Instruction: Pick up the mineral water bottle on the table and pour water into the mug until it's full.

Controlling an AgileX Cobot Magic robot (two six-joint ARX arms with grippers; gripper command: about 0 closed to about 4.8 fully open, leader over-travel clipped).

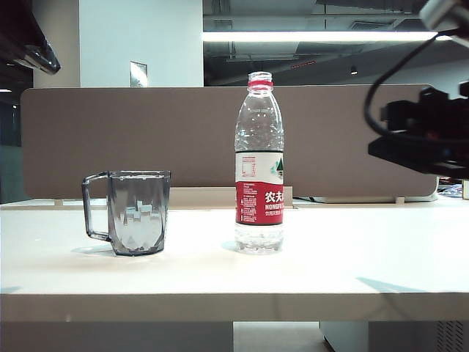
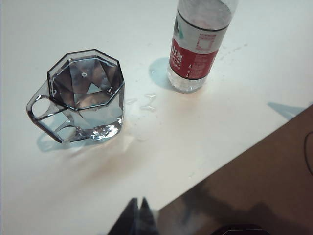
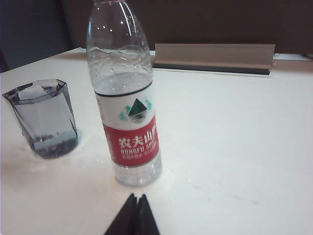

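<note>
The mineral water bottle is standing upright and uncapped near the middle of the white surface, its water level sitting just above the red-and-white label. The smoky-grey mug is standing to the bottle's left in the exterior view, well apart from it, with its squared handle pointing away from the bottle. The mug is holding water almost up to its rim. A few small drops of spilled water are lying on the surface between mug and bottle.

The right end effector is hovering above the surface well to the right of the bottle, its two dark fingers pressed together and pinching nothing. In the exterior view the right arm is hanging high at the right edge, clear of both objects. The left end effector is also hanging above the surface, near the mug and touching nothing, its fingertips meeting with nothing between them.
</note>
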